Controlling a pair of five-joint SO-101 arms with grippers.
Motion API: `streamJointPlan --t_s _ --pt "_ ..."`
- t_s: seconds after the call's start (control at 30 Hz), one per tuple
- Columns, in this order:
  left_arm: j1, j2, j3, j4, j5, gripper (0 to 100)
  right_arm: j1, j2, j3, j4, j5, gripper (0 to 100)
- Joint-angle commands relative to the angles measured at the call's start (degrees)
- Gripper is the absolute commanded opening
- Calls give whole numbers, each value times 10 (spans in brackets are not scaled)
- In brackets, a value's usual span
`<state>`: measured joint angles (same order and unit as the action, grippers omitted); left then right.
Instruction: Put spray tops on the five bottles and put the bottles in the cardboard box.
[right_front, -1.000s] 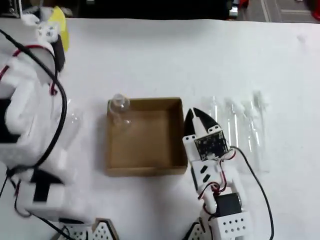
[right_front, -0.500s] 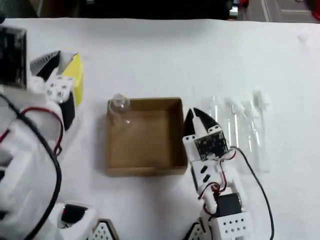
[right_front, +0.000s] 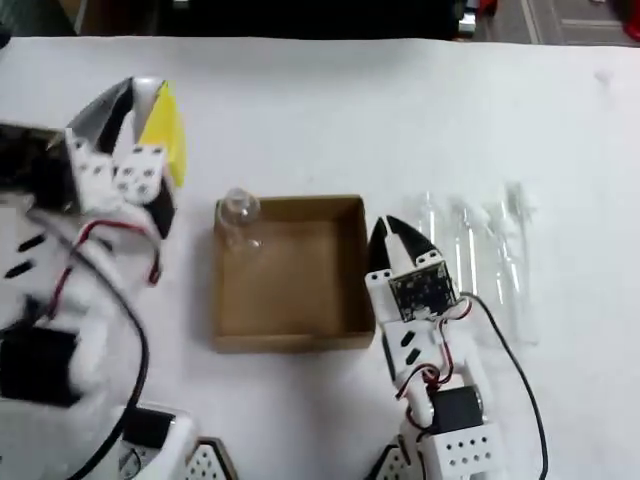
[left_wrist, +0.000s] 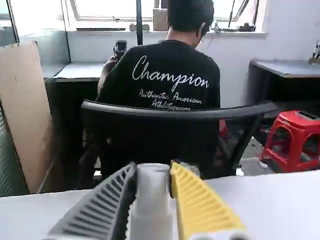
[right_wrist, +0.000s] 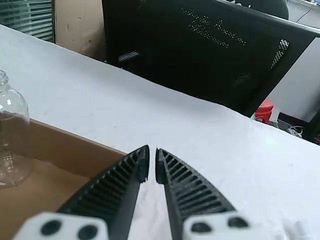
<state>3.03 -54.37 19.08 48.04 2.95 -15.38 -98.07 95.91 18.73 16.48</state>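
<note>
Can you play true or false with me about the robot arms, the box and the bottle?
1. A clear bottle stands in a corner of the cardboard box. True.
2. That bottle has a spray top on it. False: its neck is bare.
3. The left gripper squeezes a white part between its grey and yellow fingers. True.
4. The right gripper holds a bottle. False: its black fingers are nearly together with nothing between them.
</note>
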Motion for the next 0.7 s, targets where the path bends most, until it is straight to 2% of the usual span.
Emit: streamJointPlan --t_s 0.0,0.13,0.4,0.53,0.67 --pt "7 -14 91 -168 67 24 0 -1 4 -14 2 15" --pt "7 -14 159 -283 105 24 -7 -5 10 -14 2 15" --pt "7 -13 279 -457 107 24 -24 -1 12 -14 58 15" --pt "7 -12 325 -524 104 24 -25 -1 12 -14 58 15" --pt "24 -7 338 -549 103 24 -24 -1 12 -14 58 15"
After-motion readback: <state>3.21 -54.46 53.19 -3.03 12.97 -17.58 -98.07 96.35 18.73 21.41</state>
